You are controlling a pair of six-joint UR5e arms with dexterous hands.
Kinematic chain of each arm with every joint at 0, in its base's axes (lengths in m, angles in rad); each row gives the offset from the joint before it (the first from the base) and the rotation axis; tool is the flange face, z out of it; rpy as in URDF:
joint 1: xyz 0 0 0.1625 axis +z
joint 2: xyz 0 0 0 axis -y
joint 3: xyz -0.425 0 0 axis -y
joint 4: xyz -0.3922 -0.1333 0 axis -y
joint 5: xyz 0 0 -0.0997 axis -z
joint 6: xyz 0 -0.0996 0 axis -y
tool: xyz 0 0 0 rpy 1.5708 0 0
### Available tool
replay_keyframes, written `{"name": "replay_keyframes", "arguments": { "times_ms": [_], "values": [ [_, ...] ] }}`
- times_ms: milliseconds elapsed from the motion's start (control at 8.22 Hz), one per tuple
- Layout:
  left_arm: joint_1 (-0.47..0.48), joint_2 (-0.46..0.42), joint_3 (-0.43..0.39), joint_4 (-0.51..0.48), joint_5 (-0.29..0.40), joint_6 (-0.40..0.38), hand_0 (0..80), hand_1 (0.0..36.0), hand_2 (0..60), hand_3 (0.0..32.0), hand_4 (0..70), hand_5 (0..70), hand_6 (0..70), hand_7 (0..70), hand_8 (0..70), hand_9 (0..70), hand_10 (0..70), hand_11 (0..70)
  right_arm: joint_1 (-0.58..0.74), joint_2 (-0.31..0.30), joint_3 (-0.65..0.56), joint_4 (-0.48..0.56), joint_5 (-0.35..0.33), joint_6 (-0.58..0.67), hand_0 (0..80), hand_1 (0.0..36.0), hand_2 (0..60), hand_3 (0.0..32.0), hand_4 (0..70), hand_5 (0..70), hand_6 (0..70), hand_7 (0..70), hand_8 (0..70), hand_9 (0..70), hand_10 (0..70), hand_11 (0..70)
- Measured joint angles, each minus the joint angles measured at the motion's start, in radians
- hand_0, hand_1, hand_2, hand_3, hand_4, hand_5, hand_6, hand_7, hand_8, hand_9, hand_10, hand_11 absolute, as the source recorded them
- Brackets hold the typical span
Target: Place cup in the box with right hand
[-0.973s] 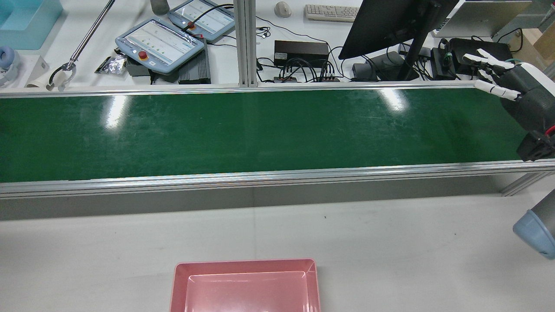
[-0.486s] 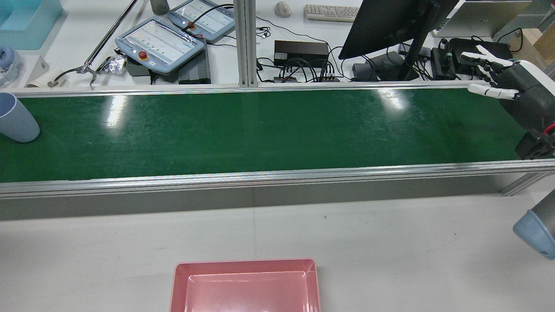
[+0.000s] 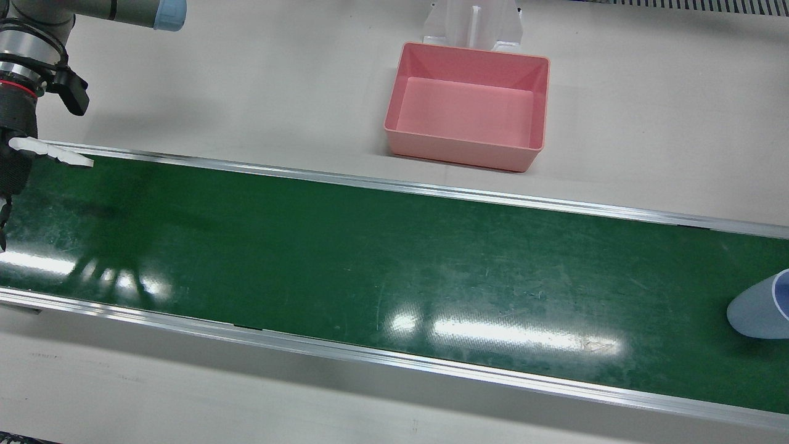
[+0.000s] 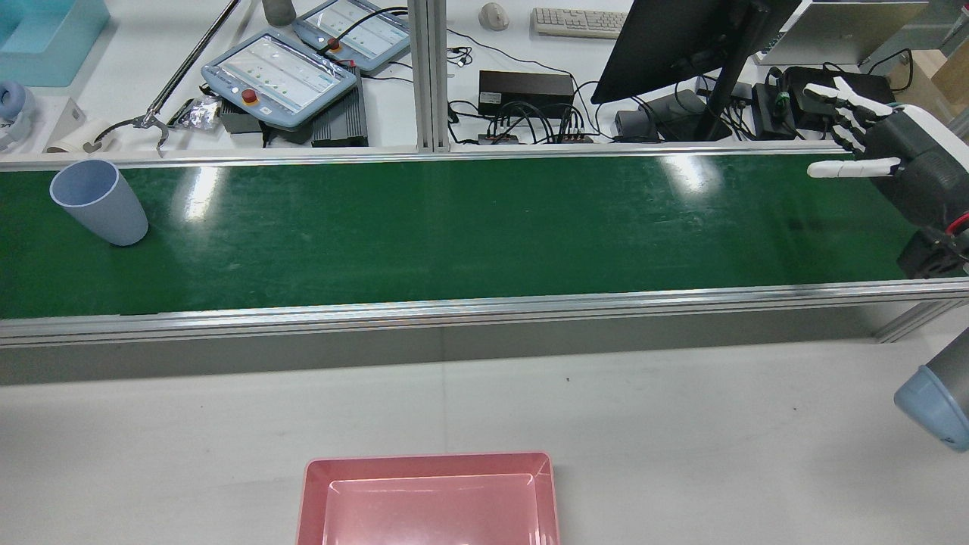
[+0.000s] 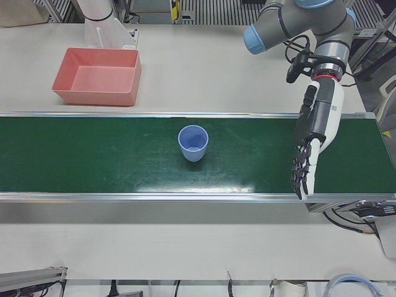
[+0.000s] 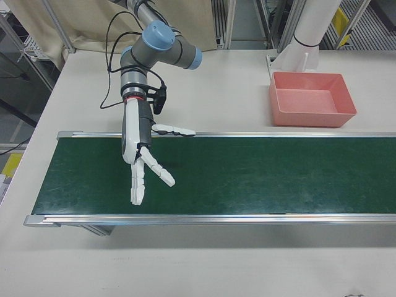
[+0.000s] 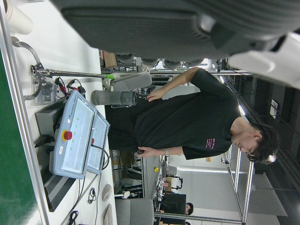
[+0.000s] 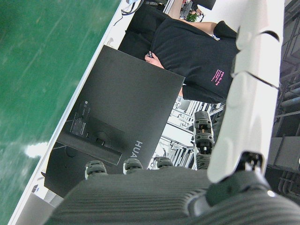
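A light blue cup (image 4: 98,200) stands upright on the green conveyor belt (image 4: 484,227), at the far left in the rear view. It also shows at the right edge of the front view (image 3: 761,308) and mid-belt in the left-front view (image 5: 193,143). The empty pink box (image 4: 428,463) sits on the white table near the robot's side. My right hand (image 4: 878,147) hovers open over the belt's far right end, fingers spread (image 6: 143,154), far from the cup. My left hand (image 5: 312,139) is open above the belt, right of the cup in the left-front view.
Aluminium rails edge the belt on both sides (image 4: 484,306). Behind the belt in the rear view stand teach pendants (image 4: 280,72), a monitor (image 4: 681,42), cables and a grabber tool (image 4: 144,121). An operator in black shows in the left hand view (image 7: 187,117).
The cup has come into the rear view from the left and travelled right along the belt. My right hand has shifted slightly, its thumb stretched out to the left.
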Motion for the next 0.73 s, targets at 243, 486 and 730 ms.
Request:
{"name": "replay_keyframes", "arguments": {
  "times_ms": [243,486,730],
  "values": [
    [0.000,0.000,0.000,0.000,0.000,0.000,0.0,0.0,0.0,0.0,0.0,0.0,0.0,0.0,0.0,0.0,0.0,0.0,-0.006,0.000,-0.002,0.001,0.001,-0.001,54.4,17.6,1.6,10.8,1.4,7.0,1.9,6.4,0.7,2.0,3.2,7.1],
    [0.000,0.000,0.000,0.000,0.000,0.000,0.0,0.0,0.0,0.0,0.0,0.0,0.0,0.0,0.0,0.0,0.0,0.0,-0.011,0.003,-0.002,0.002,0.002,-0.001,54.2,19.2,6.2,11.6,0.9,7.2,1.8,6.4,0.5,1.7,3.1,7.0],
    [0.000,0.000,0.000,0.000,0.000,0.000,0.0,0.0,0.0,0.0,0.0,0.0,0.0,0.0,0.0,0.0,0.0,0.0,-0.015,0.005,-0.002,0.003,0.002,-0.002,53.5,20.2,10.8,12.4,0.8,7.2,1.8,6.6,0.7,1.8,3.1,7.0]
  ]
}}
